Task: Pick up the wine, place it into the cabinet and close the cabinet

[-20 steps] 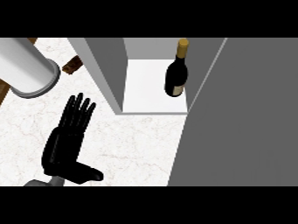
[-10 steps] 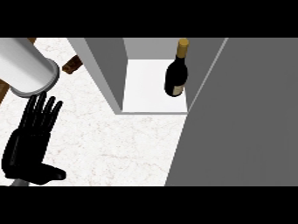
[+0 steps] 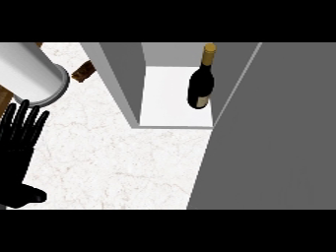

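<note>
Bottle (image 3: 199, 88) stands inside the cabinet (image 3: 119, 74), so only the door (image 3: 286, 138) is left. Push it near its free edge (left hand (image 3: 10, 152) open, flat; right hand unseen).

From where I stand I count one wine bottle (image 3: 200, 83) at one o'clock, in one cabinet (image 3: 167, 98) at twelve. There is one grey door (image 3: 286, 128) on the three o'clock side. One white cylinder (image 3: 21, 69) sits at ten o'clock. Just beside it there is one small brown thing (image 3: 84, 74) at eleven, too hidden to name. One black left hand (image 3: 10, 152) shows at eight o'clock. One marble tabletop (image 3: 119, 167) lies beneath.
</note>
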### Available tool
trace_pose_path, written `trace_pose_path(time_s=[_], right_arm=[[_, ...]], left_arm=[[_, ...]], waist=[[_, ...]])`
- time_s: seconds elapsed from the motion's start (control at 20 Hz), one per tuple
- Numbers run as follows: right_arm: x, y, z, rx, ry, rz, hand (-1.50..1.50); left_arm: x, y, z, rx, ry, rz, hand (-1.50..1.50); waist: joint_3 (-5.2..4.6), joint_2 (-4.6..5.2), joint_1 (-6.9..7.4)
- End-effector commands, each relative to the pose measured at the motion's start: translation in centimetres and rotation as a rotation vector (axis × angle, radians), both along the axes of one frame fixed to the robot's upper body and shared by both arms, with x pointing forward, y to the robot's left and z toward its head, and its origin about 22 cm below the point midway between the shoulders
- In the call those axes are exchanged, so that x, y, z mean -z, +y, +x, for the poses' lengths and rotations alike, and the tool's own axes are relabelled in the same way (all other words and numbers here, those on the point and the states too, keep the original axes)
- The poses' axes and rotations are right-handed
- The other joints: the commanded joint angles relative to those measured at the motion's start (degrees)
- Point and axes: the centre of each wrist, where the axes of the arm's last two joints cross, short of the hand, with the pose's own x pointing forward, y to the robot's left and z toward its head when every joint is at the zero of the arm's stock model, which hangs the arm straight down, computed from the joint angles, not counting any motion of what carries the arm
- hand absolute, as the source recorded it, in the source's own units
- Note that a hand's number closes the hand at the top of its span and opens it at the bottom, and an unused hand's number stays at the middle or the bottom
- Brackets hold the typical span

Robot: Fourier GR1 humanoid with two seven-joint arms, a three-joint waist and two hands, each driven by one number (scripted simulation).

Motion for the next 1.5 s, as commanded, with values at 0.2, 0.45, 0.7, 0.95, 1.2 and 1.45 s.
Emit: trace_pose_path(time_s=[0.2, 0.45, 0.7, 0.95, 1.2, 1.45], right_arm=[[-4.0, 1.8, -1.4, -0.109, 0.001, 0.210, 1.50], [-2.9, 3.1, 0.1, -0.117, -0.013, 0.225, 1.50], [-2.4, 4.5, 2.6, -0.115, -0.008, 0.201, 1.50], [-4.2, 6.7, 5.3, -0.101, -0.043, 0.181, 1.50], [-5.2, 14.0, 9.0, -0.074, -0.029, 0.185, 1.50], [-9.6, 17.8, 13.7, -0.053, -0.019, 0.176, 1.50]], left_arm=[[-1.2, 3.0, 0.3, 0.024, -0.015, 0.002, -1.50], [-1.4, 2.8, 0.6, 0.009, -0.017, 0.016, -1.50], [-1.9, 3.1, 0.9, 0.051, -0.030, 0.019, -1.50], [-2.8, 3.9, 1.9, 0.044, -0.031, 0.017, -1.50], [-2.0, 5.0, 0.5, 0.030, -0.010, 0.008, -1.50], [-1.9, 5.7, 1.3, -0.004, -0.006, 0.000, -1.50]], waist=[[-0.21, 0.37, 1.10], [-0.18, 0.38, 2.24], [-0.23, 0.76, 4.33], [-0.33, 0.53, 4.01], [-0.15, 0.07, 3.75], [0.10, 0.26, 1.54]])
